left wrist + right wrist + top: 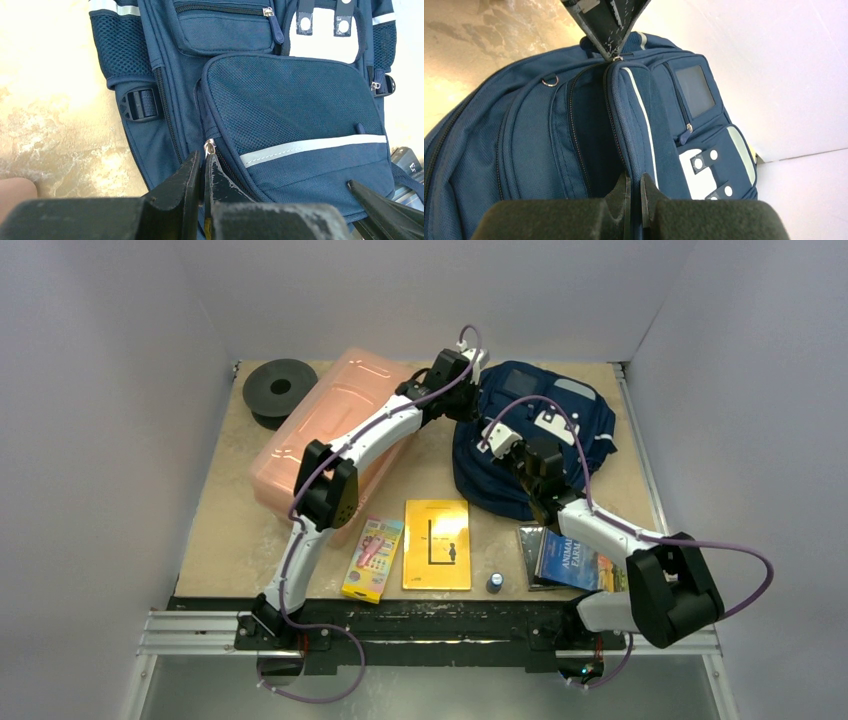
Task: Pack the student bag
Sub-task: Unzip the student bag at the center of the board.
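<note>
The student bag (572, 418) lies at the back right of the table, navy with light grey stripes (310, 145). My left gripper (472, 400) is at its left edge, shut on the silver zip pull (209, 146) of a front pocket; the same gripper (613, 49) shows at the top of the right wrist view. My right gripper (512, 450) sits over the bag's middle, shut on the fabric edge of that pocket (634, 150). Beside this edge the zip stands apart, showing a dark gap (589, 130).
A long pink translucent box (330, 430) lies under the left arm, with a black spool (280, 388) behind it. Along the front lie a coloured pack (372, 558), a yellow book (437, 545), a small blue-capped object (495, 582) and stacked books (572, 560).
</note>
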You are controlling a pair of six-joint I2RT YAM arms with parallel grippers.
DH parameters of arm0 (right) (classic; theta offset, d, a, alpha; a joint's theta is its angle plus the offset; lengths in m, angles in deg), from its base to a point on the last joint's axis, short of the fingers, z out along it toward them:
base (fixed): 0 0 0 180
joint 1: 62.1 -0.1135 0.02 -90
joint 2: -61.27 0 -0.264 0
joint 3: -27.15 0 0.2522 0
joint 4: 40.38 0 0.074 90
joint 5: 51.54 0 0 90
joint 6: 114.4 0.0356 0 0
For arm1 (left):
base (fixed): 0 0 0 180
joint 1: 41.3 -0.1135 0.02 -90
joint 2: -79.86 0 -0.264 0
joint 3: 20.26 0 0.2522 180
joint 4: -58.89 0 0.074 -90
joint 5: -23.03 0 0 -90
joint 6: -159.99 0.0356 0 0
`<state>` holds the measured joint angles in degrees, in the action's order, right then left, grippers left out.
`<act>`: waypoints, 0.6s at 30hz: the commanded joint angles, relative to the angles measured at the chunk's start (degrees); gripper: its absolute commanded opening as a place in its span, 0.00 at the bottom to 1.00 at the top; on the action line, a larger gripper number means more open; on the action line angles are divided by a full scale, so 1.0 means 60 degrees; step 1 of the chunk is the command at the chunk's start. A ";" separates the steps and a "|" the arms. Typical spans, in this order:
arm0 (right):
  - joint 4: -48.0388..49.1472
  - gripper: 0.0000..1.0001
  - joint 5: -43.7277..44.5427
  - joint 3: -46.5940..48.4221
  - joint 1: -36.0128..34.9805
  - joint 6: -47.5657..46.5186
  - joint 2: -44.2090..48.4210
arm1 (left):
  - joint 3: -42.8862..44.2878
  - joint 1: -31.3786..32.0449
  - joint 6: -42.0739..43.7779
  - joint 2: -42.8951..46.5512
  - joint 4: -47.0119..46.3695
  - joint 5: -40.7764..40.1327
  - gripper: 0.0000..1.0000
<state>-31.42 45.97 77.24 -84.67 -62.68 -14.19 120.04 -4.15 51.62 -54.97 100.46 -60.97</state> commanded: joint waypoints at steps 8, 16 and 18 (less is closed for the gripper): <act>-0.2922 0.00 0.1209 0.3297 0.0157 0.2215 -0.0712 | 0.1548 -0.0877 -0.0191 0.0416 0.0567 -0.1219 0.41; -0.5243 0.00 0.1549 0.4643 0.0172 0.3438 -0.1373 | -0.0826 -0.1527 -0.2127 0.4082 0.1501 0.1415 0.81; -0.5472 0.00 0.1550 0.4826 0.0168 0.3758 -0.1559 | -0.2002 -0.1520 -0.2338 0.5363 0.1125 0.2105 0.81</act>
<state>-59.36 52.51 101.83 -83.88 -46.13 -22.41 115.52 -13.48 43.09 -38.93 108.62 -57.71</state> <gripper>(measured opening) 0.039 0.807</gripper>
